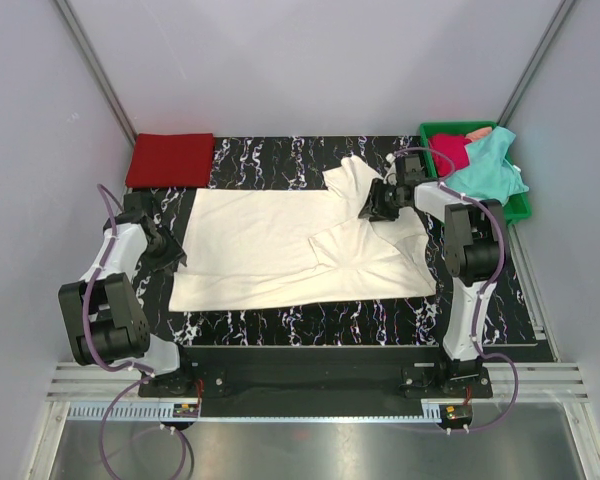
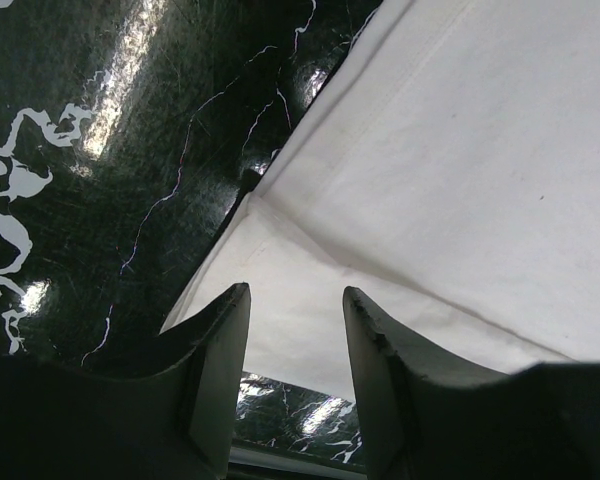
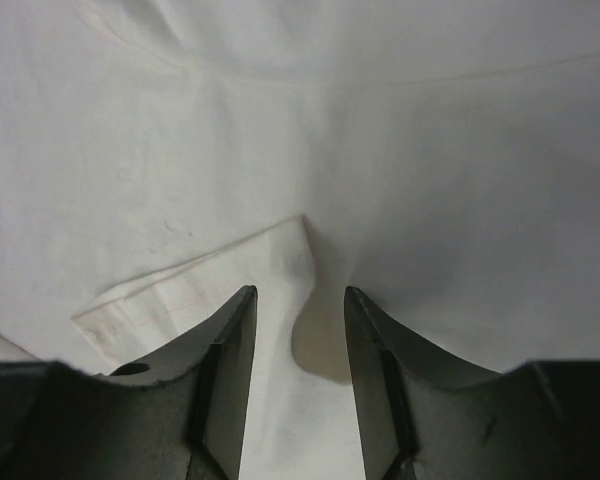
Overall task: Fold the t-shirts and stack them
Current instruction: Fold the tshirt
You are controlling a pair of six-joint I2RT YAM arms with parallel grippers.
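One red t-shirt (image 1: 170, 160) lay folded into a neat rectangle at about 10 o'clock on the worktop (image 1: 280, 325), so by my reckoning one of four was finished. The large cream-white t-shirt (image 1: 270, 240) was spread flat across the middle, its 6 o'clock side turned in over the body, which looked like a fold only just begun. The teal t-shirt (image 1: 490, 170) and the crimson t-shirt (image 1: 448, 152) sat bundled, unfolded, in the green tray (image 1: 520, 210) at 2 o'clock, and no stack had been built yet.

The left gripper (image 2: 295, 295) was at the cream shirt's 9 o'clock edge, its jaws parted over the hem corner with nothing pinched. The right gripper (image 3: 298, 295) was down on the cloth near 1 o'clock, its jaws apart astride a raised ridge of fabric and not clamped on it.

No brand, label or readable writing showed on any shirt, the tray or the arms
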